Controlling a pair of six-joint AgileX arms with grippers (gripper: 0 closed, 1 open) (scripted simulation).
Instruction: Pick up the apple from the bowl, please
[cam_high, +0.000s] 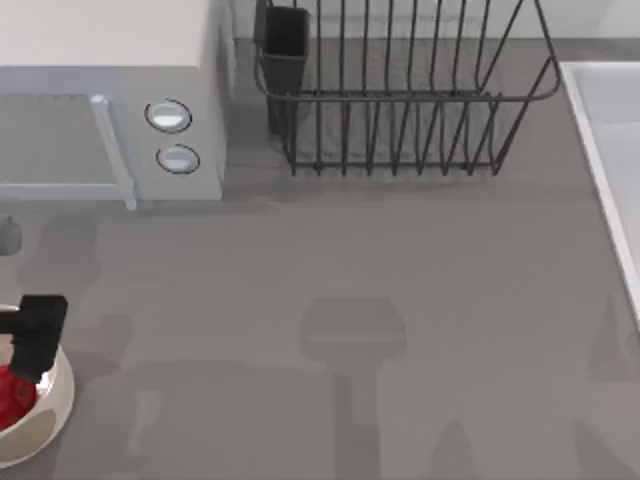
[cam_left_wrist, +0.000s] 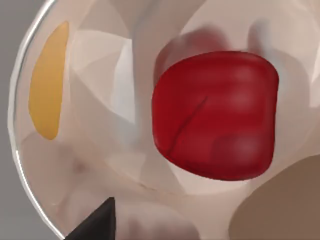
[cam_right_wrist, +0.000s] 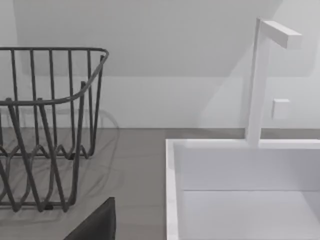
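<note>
**One apple in the bowl, left gripper low above it**

One broad grey table (cam_high: 400, 270) carried everything, matte and smooth, crossed by soft shadows. At its far left stood a pale boxy microwave (cam_high: 110, 100) with a bar handle and two round, glassy knobs; no brand, label or writing could be read on it or on anything else. Beside it, toward the middle of the far edge, sat a dark wire dish rack (cam_high: 400, 90) of thin bent rods, with a black rectangular cup (cam_high: 285, 45) hung at its left corner. Along the right edge ran the white rim of a sink (cam_high: 600, 150); the right wrist view showed its squared basin and an angular white faucet (cam_right_wrist: 260, 75), with the rack just to one side and a dark finger (cam_right_wrist: 97, 225) of the right gripper at the frame's edge.

At the near left edge sat the bowl (cam_high: 55, 400), round, glossy and cream-white, with a tan-orange patch (cam_left_wrist: 47, 85) on its inner wall. The apple (cam_high: 15, 395) lay inside it, small, squat, rounded and shiny red, with a faint dark crease across its skin. The left gripper (cam_high: 35, 335), black and blocky, hung over the bowl's far rim, just above the apple; whether its fingers were spread or closed could not be told.
</note>
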